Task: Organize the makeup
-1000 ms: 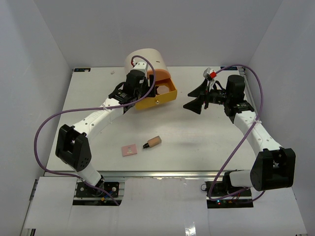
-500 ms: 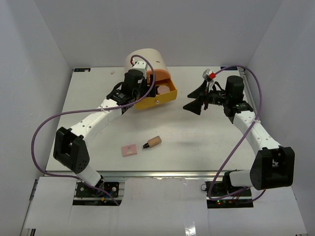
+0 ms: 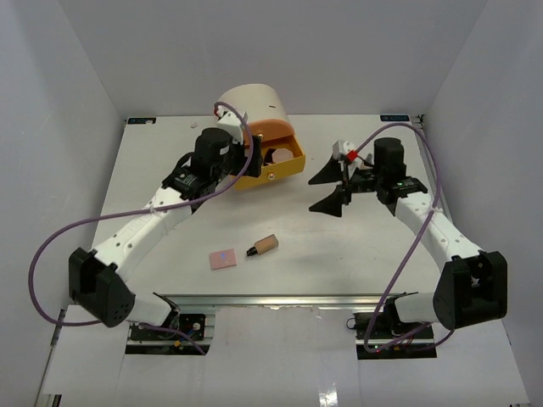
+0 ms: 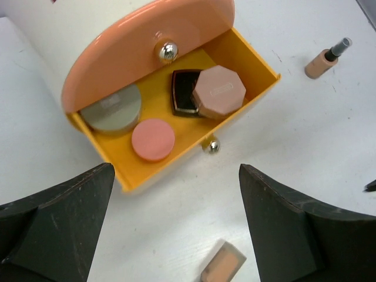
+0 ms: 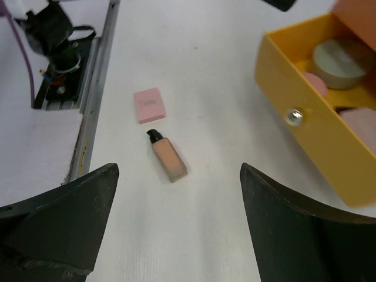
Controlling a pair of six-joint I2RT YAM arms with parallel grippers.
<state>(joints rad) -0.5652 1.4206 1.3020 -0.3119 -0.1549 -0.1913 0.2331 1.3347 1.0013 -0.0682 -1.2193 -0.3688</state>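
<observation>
White desk (image 3: 373, 254), 2 arms, 2 hands.

Left hand (image 4: 176, 170): fingers wide apart, nothing between them. It hangs over the desk at the near side of the yellow drawer (image 4: 247, 59).

Right hand (image 3: 312, 196): fingers wide apart, holding nothing, right of the drawer and above the desk.

1 cream cylinder (image 3: 254, 102) at far centre-left. It has 2 drawers in view, each with 1 metal knob: the orange drawer (image 4: 135, 47) on top, pushed in, and the yellow drawer below it, pulled out.

The yellow drawer holds 4 pieces:
- 1 grey-green round compact (image 4: 111, 108) at the left end.
- 1 pink round compact (image 4: 153, 139) just beside it, on the near side.
- 1 black square compact (image 4: 182, 94) right of centre.
- 1 pink octagonal compact (image 4: 219, 90) overlapping the black one's right side. Cannot tell whether it lies on it or leans against it.

Loose on the desk are 3 pieces:
- 1 pink rectangular compact (image 5: 148, 106), near centre.
- 1 tan bottle (image 5: 167, 158) on its side just right of that compact, apart from it, its black cap pointing toward it.
- 1 second tan bottle (image 4: 322, 61) standing upright, right of the drawer's right end, seen in the left wrist view only.
</observation>
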